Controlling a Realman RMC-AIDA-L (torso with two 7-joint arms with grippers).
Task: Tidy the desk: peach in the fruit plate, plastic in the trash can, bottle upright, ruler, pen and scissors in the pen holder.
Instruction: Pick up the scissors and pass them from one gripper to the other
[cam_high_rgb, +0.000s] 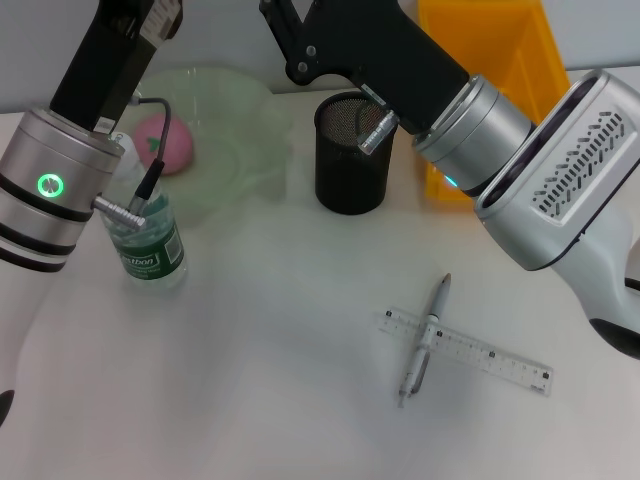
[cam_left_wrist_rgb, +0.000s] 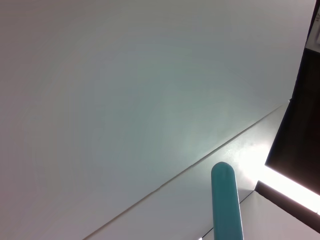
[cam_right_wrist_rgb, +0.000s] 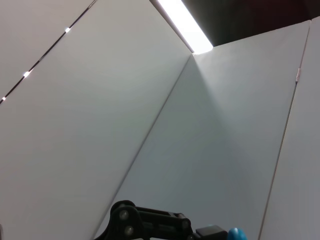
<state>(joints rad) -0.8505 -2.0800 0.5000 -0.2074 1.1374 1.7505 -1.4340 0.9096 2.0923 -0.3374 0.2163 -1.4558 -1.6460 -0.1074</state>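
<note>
At the left of the frame a water bottle (cam_high_rgb: 148, 240) stands upright on the desk (cam_high_rgb: 250, 380), beside the pale green fruit plate (cam_high_rgb: 225, 150) holding the peach (cam_high_rgb: 165, 142). The black mesh pen holder (cam_high_rgb: 350, 155) sits at top centre, with a yellow bin (cam_high_rgb: 490, 60) to its right. Pen (cam_high_rgb: 425, 340) lies across ruler (cam_high_rgb: 465, 350) at lower right. Both arms reach out of frame at the top, and I cannot tell how either gripper stands.

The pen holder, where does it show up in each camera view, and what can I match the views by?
Head view: pen holder stands at the table's far middle, between the fruit plate and the yellow bin.
Left wrist view: not in it, only ceiling.
Right wrist view: not in it, only ceiling.
Shared landmark: none across all three; both wrist views show the ceiling light strip.
</note>
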